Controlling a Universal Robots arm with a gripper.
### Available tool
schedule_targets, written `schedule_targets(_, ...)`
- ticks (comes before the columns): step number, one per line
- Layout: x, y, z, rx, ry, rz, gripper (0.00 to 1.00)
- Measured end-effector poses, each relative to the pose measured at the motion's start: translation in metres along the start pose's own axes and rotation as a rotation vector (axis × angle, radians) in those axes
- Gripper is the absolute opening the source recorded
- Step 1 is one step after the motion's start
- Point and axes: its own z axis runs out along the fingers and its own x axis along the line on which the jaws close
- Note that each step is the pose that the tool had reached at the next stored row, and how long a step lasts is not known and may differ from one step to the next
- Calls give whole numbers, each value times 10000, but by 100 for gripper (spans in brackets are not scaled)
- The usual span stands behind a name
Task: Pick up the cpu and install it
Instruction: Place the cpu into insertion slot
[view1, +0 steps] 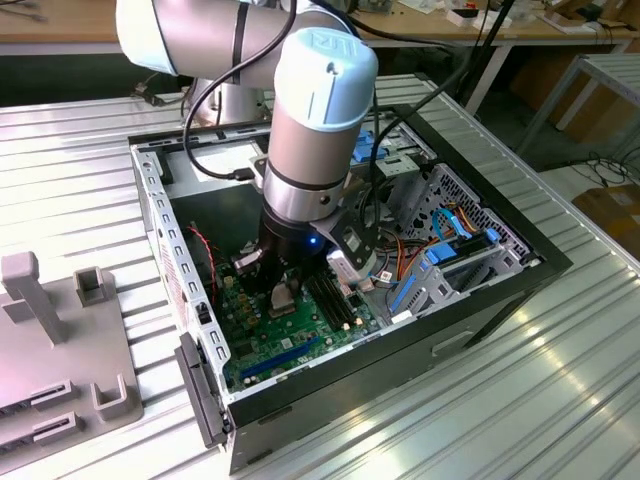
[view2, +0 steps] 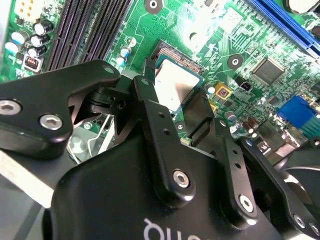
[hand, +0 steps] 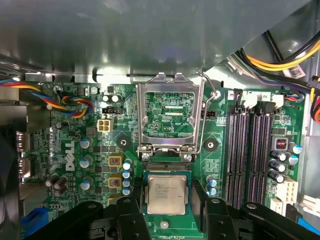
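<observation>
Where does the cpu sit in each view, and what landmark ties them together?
Exterior view: just below the gripper fingers.
First wrist view: cpu beside the raised socket frame.
Second wrist view: cpu at the socket.
Shared landmark: black memory slots.

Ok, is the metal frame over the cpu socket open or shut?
Open. In the first wrist view the metal frame is swung back off the socket, and the cpu lies beside its hinge, silver face uncovered.
</observation>
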Motion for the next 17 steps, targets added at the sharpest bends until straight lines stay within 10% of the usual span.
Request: schedule_targets(17,-1,-7,64,-15,65,58,47)
